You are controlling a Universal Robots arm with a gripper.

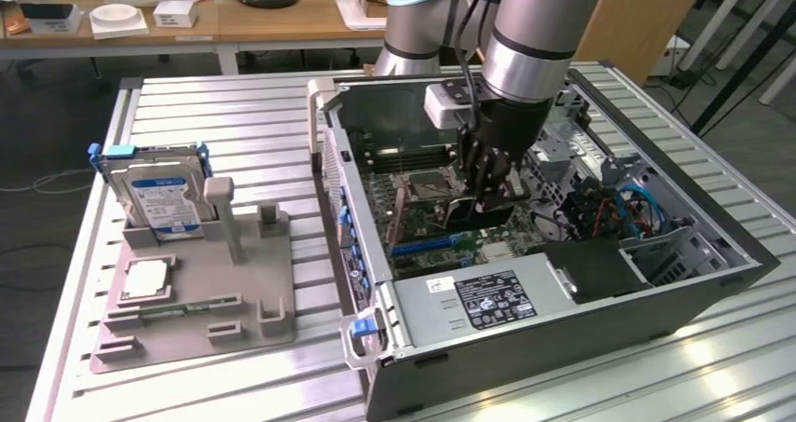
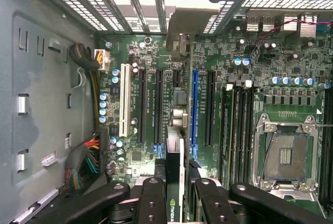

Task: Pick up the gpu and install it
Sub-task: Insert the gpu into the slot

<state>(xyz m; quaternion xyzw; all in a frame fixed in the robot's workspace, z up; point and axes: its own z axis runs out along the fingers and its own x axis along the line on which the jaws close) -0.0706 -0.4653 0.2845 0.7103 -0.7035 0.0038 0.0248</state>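
Observation:
Inside the open computer case [image 1: 373, 282], my gripper [image 1: 487, 191] is opening to let go of the gpu [image 1: 476, 215], a dark card low over the motherboard [image 1: 430, 222]. In the wrist view the gpu [image 2: 175, 146] is seen edge-on between my black fingers [image 2: 152, 200], and its pale metal bracket [image 2: 182, 24] reaches toward the case's rear slot openings. The card sits between a black expansion slot [image 2: 157, 104] and the blue slot [image 2: 195, 107]. I cannot tell whether it touches the board.
The silver power supply [image 1: 491, 296] lies at the case's near side. The empty CPU socket [image 2: 286, 154] and memory slots [image 2: 237, 130] are beside the card. On the exterior view's left, a grey fixture [image 1: 199, 296] holds a hard drive [image 1: 162, 198] and a processor [image 1: 147, 278].

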